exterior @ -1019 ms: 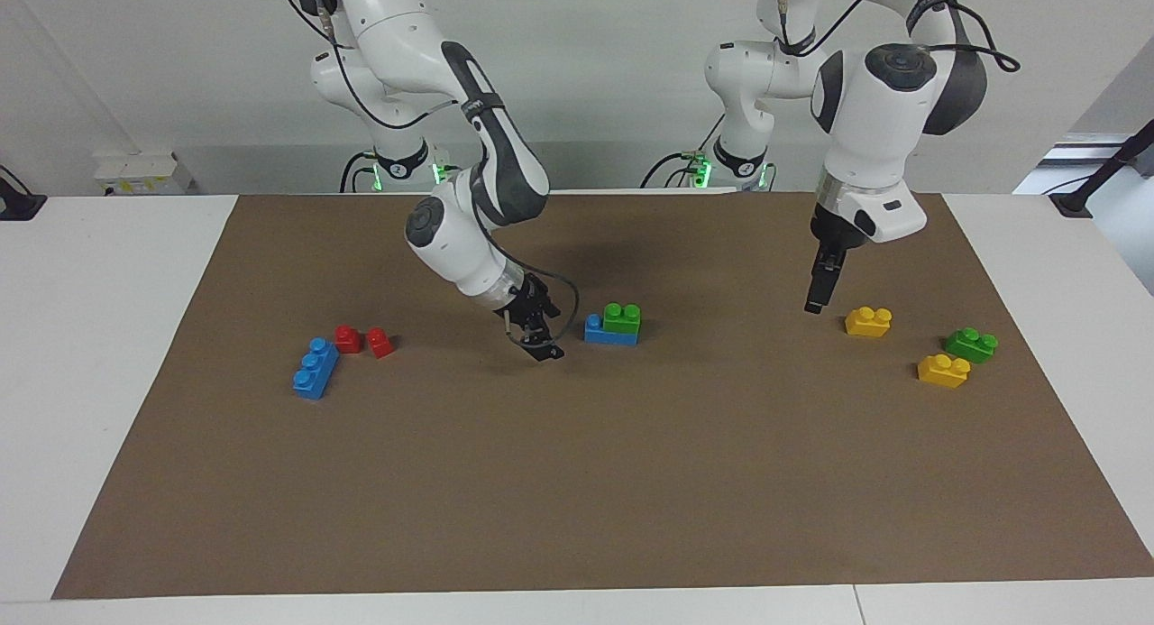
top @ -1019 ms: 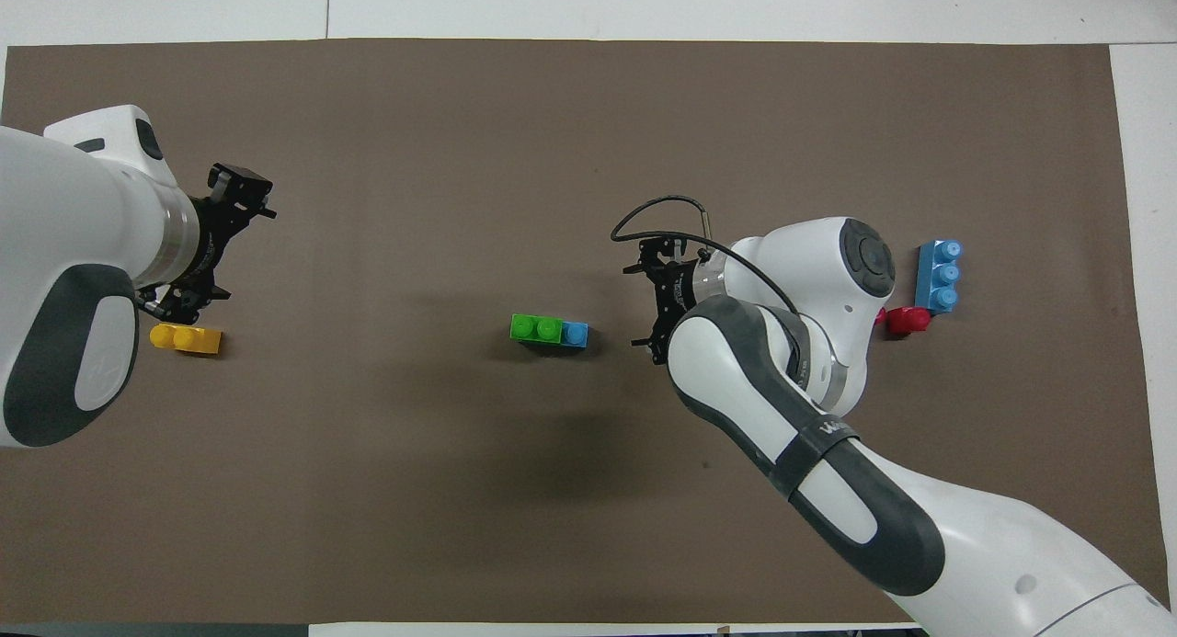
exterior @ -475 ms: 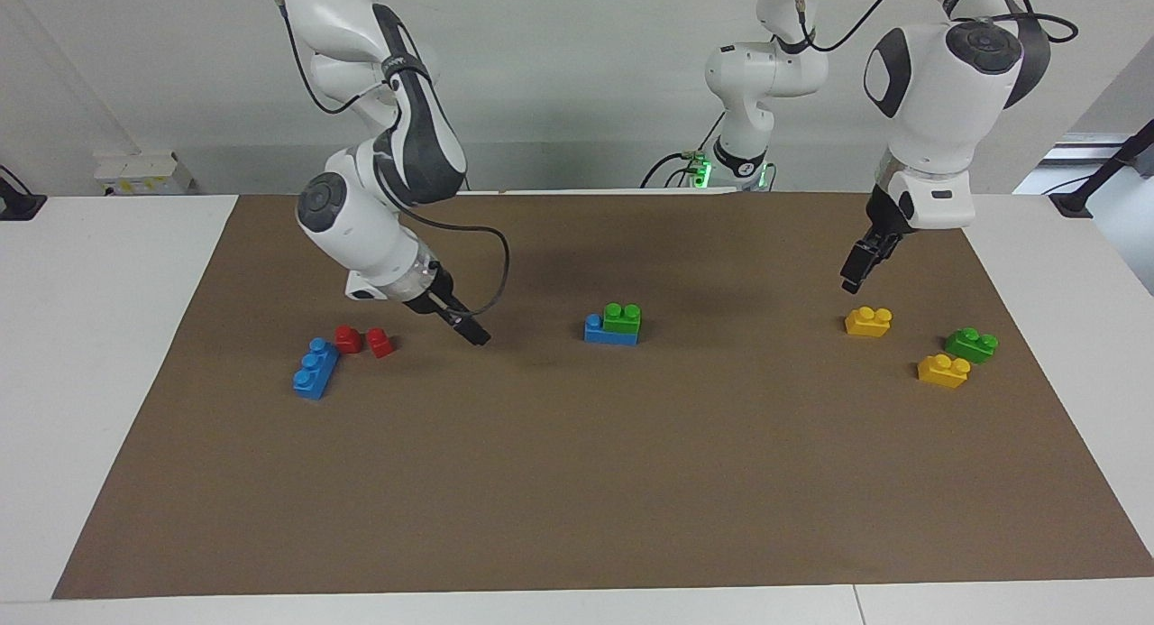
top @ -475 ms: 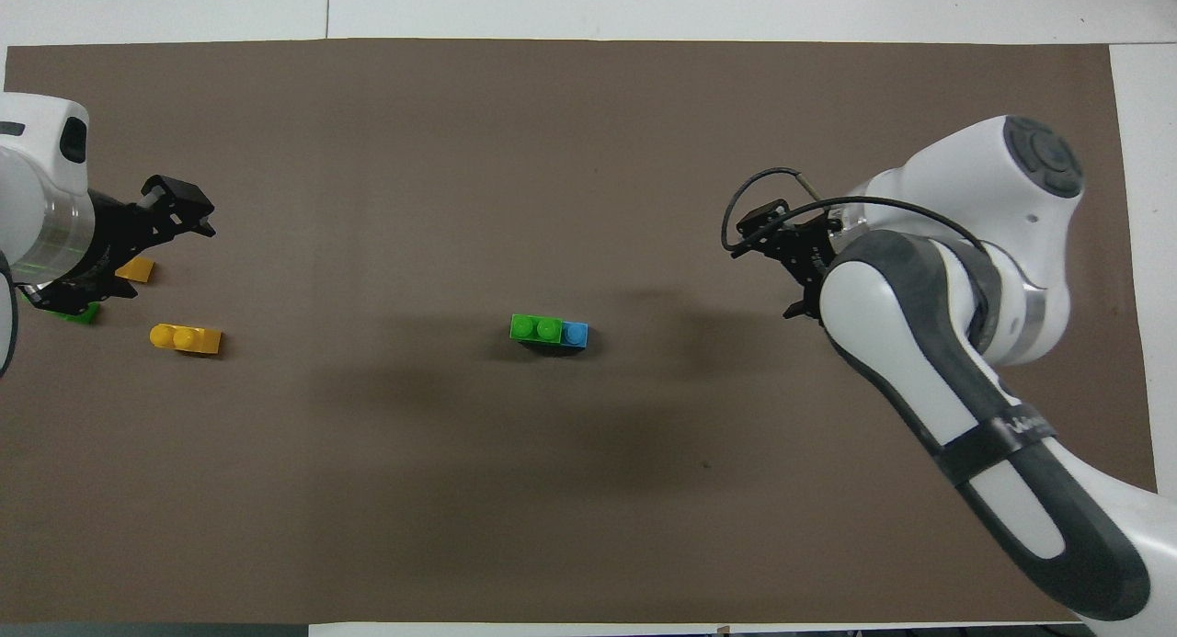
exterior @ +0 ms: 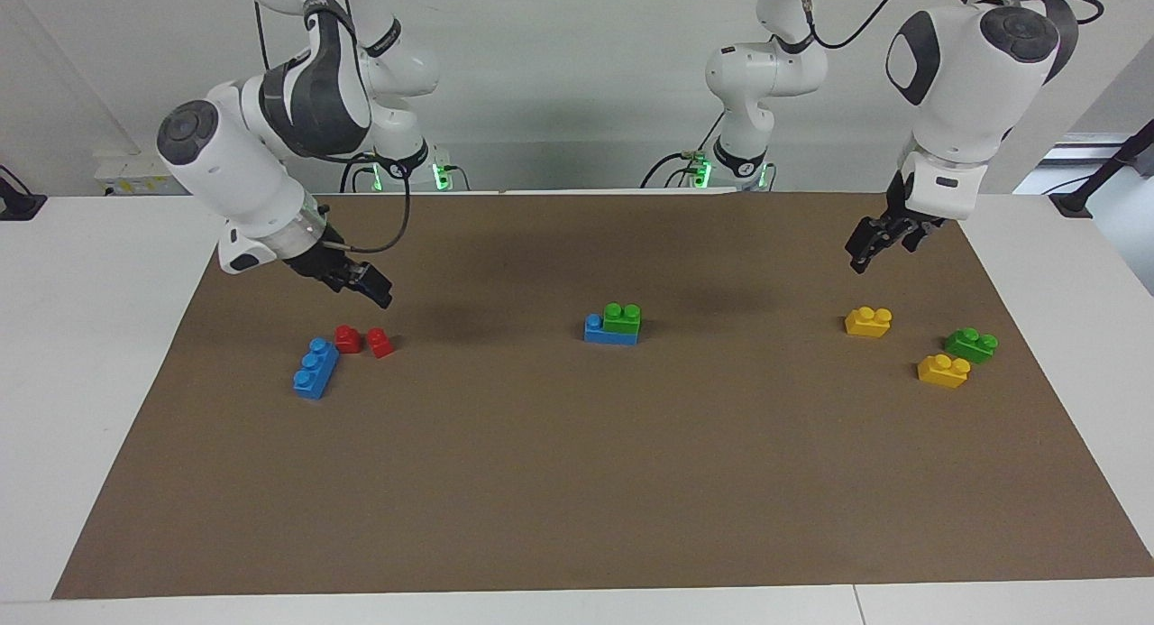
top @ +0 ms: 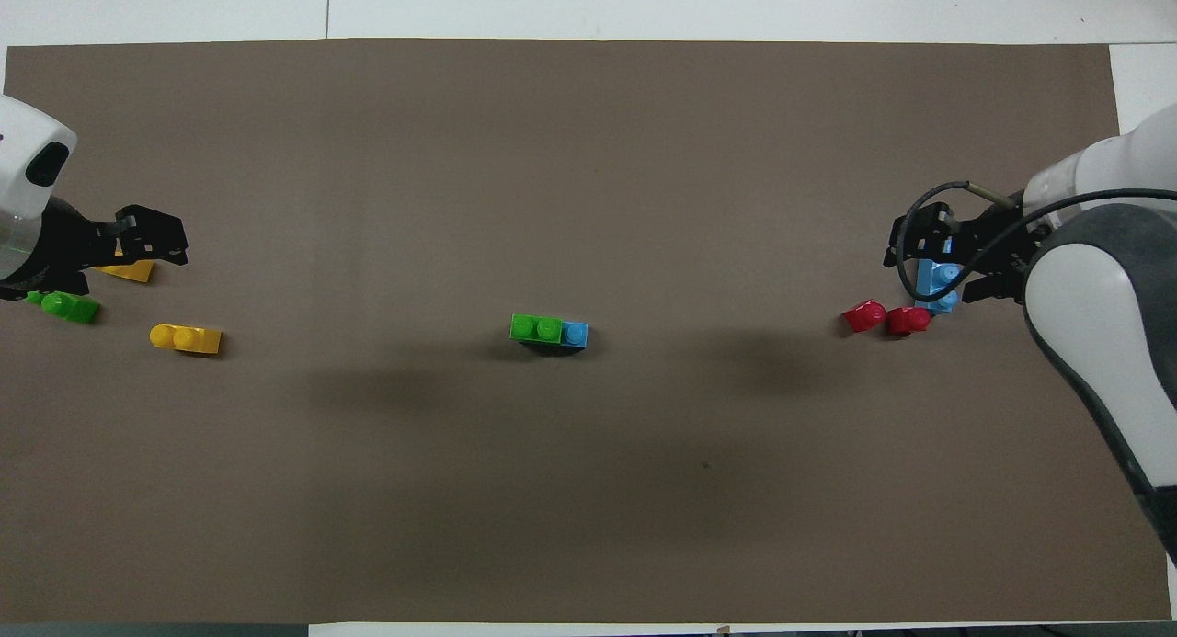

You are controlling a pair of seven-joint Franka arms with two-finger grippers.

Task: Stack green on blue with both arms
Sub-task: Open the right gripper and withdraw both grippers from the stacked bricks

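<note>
A green brick (exterior: 622, 317) (top: 535, 327) sits stacked on a blue brick (exterior: 595, 333) (top: 576, 334) mid-mat, with one blue stud left bare. Neither gripper touches this stack. My right gripper (exterior: 370, 287) (top: 906, 251) hangs open and empty in the air over the red bricks and a loose blue brick (exterior: 315, 368) (top: 940, 286). My left gripper (exterior: 879, 249) (top: 158, 237) is open, empty and raised over the mat beside a yellow brick (exterior: 868, 321). A loose green brick (exterior: 971, 344) (top: 64, 306) lies at the left arm's end.
Two small red bricks (exterior: 348, 338) (exterior: 380, 343) lie next to the loose blue brick. A second yellow brick (exterior: 943, 371) (top: 187, 338) lies beside the loose green one. The brown mat (exterior: 577, 481) covers the white table.
Both arms swung away from the middle toward their own ends and rose. The right gripper left the stack's side and now hangs over the red bricks. The bricks have not moved.
</note>
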